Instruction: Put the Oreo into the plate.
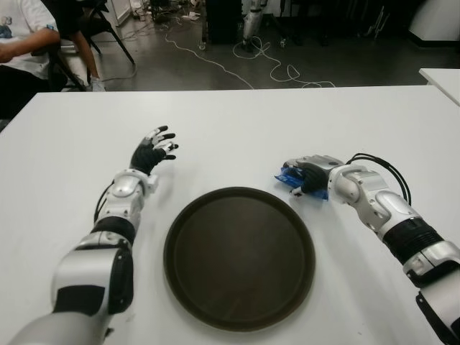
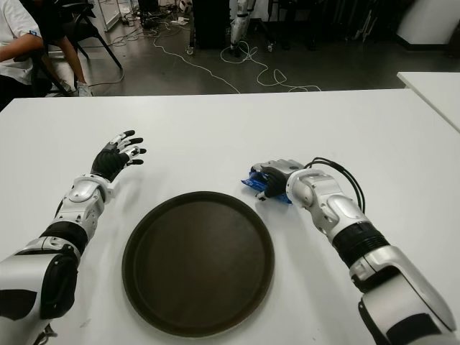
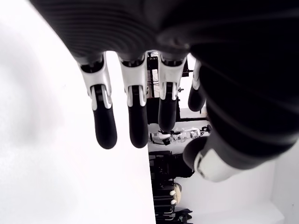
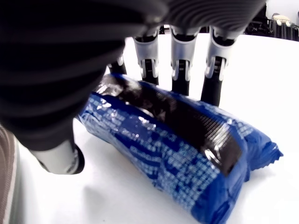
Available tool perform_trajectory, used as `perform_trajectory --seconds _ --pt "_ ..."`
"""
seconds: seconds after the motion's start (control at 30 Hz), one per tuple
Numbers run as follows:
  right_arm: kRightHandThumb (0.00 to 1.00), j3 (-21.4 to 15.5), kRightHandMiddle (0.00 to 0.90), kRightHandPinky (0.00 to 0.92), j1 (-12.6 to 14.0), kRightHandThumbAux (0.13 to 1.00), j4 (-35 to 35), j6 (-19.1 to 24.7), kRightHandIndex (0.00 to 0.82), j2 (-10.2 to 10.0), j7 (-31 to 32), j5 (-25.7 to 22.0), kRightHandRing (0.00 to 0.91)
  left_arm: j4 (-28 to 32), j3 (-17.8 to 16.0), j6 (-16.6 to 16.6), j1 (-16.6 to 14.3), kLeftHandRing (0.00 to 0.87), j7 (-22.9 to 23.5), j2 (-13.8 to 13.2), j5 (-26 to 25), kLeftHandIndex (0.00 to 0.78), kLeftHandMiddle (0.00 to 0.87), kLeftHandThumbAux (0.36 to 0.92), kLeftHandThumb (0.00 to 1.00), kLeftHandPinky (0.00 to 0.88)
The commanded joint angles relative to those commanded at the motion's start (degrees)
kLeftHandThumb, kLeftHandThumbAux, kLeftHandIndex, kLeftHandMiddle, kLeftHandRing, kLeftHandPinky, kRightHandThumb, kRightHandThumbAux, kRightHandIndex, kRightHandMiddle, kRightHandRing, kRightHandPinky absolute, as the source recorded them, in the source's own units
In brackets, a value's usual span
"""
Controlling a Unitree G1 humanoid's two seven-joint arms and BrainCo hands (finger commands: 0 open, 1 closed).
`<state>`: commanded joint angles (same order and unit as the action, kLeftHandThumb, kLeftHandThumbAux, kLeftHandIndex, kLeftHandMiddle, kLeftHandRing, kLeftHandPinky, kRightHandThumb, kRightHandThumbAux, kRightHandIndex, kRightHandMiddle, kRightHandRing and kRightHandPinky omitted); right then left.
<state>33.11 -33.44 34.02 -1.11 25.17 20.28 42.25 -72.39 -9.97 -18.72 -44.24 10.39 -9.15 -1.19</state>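
A blue Oreo pack [image 4: 177, 144] lies on the white table [image 1: 237, 122] just right of the round dark plate [image 1: 238, 255], near its far right rim. My right hand [image 1: 305, 176] covers the pack from above. Its fingers [image 4: 180, 70] reach down the pack's far side and its thumb [image 4: 60, 158] sits at the near side, so only the blue ends [image 2: 253, 180] show in the eye views. The pack still touches the table. The plate holds nothing. My left hand [image 1: 154, 151] shows left of the plate, off the rim, with fingers [image 3: 105, 126] spread and holding nothing.
A seated person [image 1: 21, 43] shows past the table's far left corner. Cables [image 1: 273, 68] trail over the floor beyond the far edge. The corner of a second white table [image 1: 442, 75] stands at the far right.
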Motion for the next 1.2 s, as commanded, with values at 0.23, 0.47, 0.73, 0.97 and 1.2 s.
perform_trajectory --seconds 0.23,0.47,0.73,0.97,1.2 --pt "0.403 0.2 0.262 0.336 0.2 0.631 -0.2 -0.1 0.11 0.1 -0.5 1.0 0.304 0.0 0.0 0.1 -0.1 0.261 -0.3 0.0 0.0 0.115 0.201 0.706 0.068 0.348" --pt "0.529 -0.3 0.307 0.373 0.6 0.618 -0.7 -0.1 0.166 0.2 -1.7 0.9 0.343 0.0 0.0 0.1 -0.1 0.263 -0.2 0.1 -0.1 0.113 0.2 0.731 0.071 0.351" --pt "0.777 -1.7 0.453 0.433 1.7 0.694 -1.9 -0.1 0.37 0.3 -4.0 0.2 0.436 0.1 -0.2 0.0 -0.1 0.262 -0.1 0.2 -0.2 0.115 0.199 0.737 0.071 0.348" --pt "0.817 -2.1 0.489 0.434 2.2 0.694 -2.8 0.4 0.354 0.4 -4.4 0.3 0.46 0.3 -0.2 -0.1 0.0 0.257 -0.2 0.2 -0.3 0.111 0.193 0.743 0.063 0.343" --pt "0.819 -2.2 0.485 0.406 2.4 0.694 -3.7 0.6 0.357 0.7 -3.9 0.1 0.465 0.5 -0.4 -0.3 0.2 0.261 -0.4 0.3 -0.4 0.113 0.199 0.732 0.068 0.349"
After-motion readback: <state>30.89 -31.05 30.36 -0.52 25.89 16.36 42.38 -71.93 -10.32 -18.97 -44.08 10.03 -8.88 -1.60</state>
